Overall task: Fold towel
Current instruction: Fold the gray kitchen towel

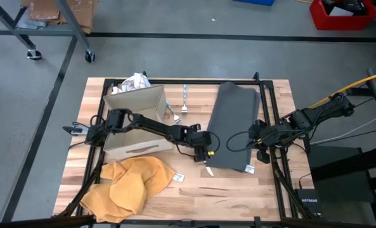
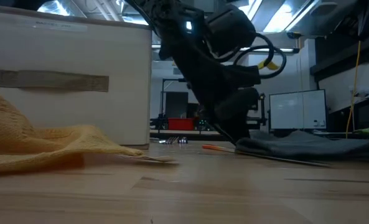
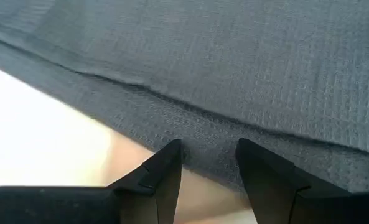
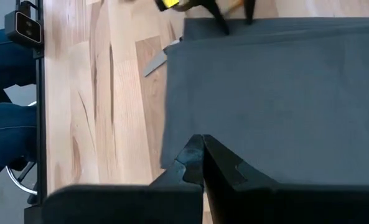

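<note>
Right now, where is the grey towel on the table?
In the high view, the grey towel lies right of centre, between the left gripper and the right gripper.

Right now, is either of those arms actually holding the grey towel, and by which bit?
Neither seems to. The left gripper is open at the grey towel's edge. The right gripper is shut at the opposite edge, with no cloth visibly pinched.

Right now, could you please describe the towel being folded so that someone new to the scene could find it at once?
Start at the white box on the wooden table's left half and look right, past the fork. The grey towel lies there as a flat, long strip between the left pincer and the right pincer. Unlike the crumpled yellow cloth near the front, it is dark and smooth.
</note>
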`<action>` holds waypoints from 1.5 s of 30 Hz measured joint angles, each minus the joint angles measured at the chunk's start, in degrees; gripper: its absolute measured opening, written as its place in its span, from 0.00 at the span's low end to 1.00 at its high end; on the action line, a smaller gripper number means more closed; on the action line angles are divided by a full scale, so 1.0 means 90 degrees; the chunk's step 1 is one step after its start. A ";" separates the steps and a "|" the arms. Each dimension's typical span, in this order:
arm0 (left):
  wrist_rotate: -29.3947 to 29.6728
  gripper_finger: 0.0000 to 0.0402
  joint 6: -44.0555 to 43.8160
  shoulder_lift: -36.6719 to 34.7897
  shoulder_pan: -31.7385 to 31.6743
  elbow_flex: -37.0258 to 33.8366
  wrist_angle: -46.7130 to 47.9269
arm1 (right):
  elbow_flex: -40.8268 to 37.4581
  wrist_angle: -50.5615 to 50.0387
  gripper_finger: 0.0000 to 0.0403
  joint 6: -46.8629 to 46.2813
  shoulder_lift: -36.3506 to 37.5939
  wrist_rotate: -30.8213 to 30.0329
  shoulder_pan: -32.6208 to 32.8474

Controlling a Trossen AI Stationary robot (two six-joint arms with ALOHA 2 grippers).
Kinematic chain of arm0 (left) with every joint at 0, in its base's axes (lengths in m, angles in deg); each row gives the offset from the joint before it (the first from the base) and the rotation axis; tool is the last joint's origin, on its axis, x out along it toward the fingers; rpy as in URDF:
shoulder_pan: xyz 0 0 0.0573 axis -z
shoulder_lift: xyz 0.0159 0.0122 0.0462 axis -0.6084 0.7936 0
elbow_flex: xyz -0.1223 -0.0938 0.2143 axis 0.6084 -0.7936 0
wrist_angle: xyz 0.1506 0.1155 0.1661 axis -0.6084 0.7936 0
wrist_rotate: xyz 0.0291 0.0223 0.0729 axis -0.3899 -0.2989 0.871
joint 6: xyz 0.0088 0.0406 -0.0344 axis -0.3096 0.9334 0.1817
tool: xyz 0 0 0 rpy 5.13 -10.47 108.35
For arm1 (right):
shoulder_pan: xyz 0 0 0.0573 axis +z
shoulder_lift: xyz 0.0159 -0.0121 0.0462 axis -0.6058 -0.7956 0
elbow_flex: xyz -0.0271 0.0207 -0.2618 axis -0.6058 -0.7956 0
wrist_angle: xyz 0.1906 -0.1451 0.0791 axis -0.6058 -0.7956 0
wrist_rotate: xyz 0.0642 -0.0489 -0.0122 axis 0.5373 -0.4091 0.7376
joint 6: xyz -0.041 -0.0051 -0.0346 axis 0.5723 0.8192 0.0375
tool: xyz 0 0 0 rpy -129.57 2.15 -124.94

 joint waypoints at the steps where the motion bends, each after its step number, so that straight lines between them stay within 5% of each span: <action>1: -0.0076 0.37 -0.0004 0.0000 0.0054 0.0000 0.0013 | 0.0000 -0.0002 0.01 0.0000 -0.0002 0.0000 0.0000; 13: -0.0076 0.37 0.0087 -0.0005 0.0790 0.0035 0.0019 | 0.0000 -0.0015 0.01 -0.0003 -0.0002 0.0000 0.0000; 26: 0.0045 0.37 0.0557 -0.0007 0.0682 0.0938 0.0043 | 0.0000 -0.0009 0.03 -0.0056 -0.0001 0.0003 0.0000; 36: 0.0045 0.37 0.0888 -0.0008 0.0766 0.1354 0.0148 | 0.0000 0.0296 0.36 -0.0037 -0.0284 0.0157 0.0000; 45: -0.0101 0.38 0.1105 -0.0017 0.1070 0.1387 0.1212 | 0.0000 0.0274 0.53 0.0605 -0.1514 0.1304 0.0005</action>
